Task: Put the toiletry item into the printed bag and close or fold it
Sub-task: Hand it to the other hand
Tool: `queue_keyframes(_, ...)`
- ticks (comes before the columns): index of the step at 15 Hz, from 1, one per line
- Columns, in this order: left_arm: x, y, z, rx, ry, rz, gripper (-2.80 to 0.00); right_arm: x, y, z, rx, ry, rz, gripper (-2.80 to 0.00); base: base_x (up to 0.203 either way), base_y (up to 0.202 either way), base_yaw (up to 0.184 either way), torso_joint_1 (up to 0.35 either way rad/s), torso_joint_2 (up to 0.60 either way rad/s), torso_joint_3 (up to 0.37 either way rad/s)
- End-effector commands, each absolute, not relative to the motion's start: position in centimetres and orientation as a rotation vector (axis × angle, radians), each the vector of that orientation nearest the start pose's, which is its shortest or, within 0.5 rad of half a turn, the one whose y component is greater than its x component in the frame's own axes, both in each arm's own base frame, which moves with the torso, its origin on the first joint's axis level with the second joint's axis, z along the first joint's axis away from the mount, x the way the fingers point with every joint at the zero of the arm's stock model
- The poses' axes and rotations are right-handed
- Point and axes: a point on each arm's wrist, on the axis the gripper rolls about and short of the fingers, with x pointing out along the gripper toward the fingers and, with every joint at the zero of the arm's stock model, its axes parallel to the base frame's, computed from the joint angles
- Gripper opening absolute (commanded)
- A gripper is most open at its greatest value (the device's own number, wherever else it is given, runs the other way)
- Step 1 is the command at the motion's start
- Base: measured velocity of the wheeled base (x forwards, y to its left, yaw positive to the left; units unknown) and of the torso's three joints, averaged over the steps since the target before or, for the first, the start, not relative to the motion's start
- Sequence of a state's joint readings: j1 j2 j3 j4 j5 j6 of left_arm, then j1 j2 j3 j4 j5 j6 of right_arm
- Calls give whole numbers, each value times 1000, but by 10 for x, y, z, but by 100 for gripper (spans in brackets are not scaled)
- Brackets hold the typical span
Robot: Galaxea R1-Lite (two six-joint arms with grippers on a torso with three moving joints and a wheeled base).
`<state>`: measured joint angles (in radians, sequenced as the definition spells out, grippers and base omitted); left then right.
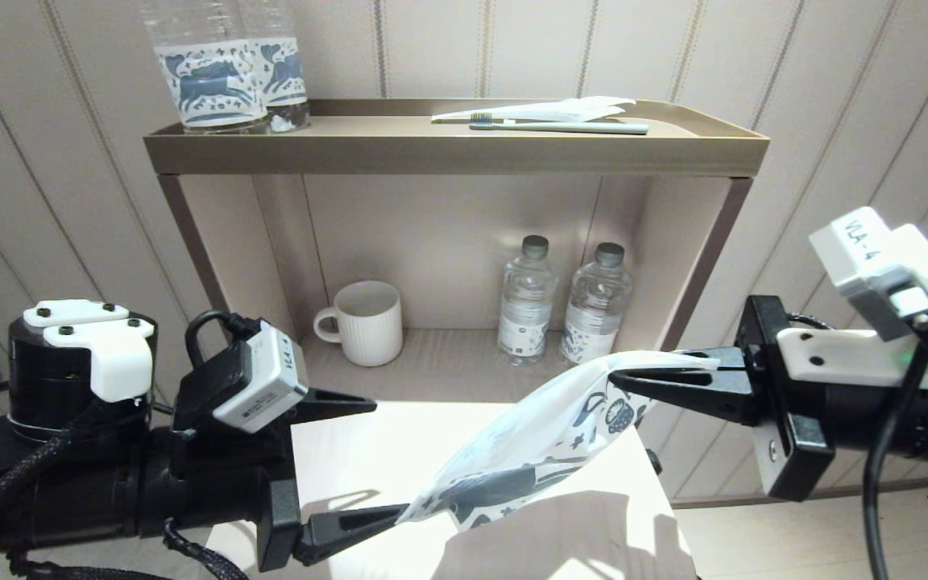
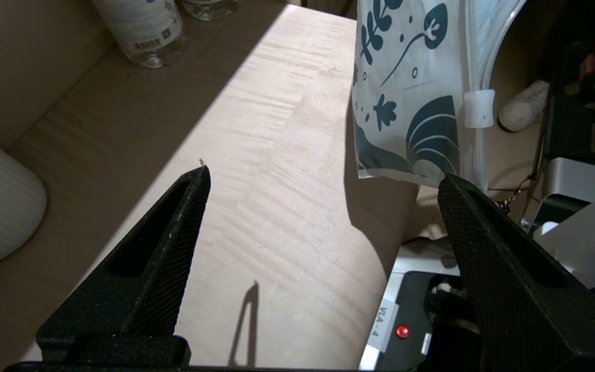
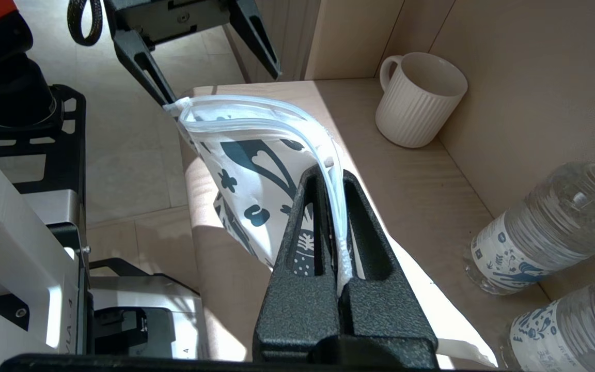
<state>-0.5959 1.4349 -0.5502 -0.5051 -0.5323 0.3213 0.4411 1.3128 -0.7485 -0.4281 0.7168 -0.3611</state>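
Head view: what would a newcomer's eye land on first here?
First, the printed bag, hanging in mid-air over the sunlit wooden surface, its top edge pinched in the shut right hand. Next, the left hand beside the bag's lower end, its fingers spread wide and holding nothing. Up on the top shelf, a toothbrush lies in front of a plain white wrapper.

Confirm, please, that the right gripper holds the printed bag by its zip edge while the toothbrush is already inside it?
Not quite: the toothbrush lies on the top shelf, as the head view shows. The right gripper does pinch the printed bag by its zip edge.
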Motion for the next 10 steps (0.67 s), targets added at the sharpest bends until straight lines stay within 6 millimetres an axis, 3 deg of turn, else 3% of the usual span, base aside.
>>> queue_keyframes(1,172,-125,183,295,172,-1142,0,180,101,248,-302,-74,1169,-280,0,0,0,0,0,0)
queue_keyframes(6,175,-112,188,305,147,-1075,0,182,97,249,-306,-78,1150,-280,0,0,0,0,0,0)
queue_keyframes(10,175,-114,184,304,164,-1090,0,185,97,249,-306,-77,1142,-280,0,0,0,0,0,0)
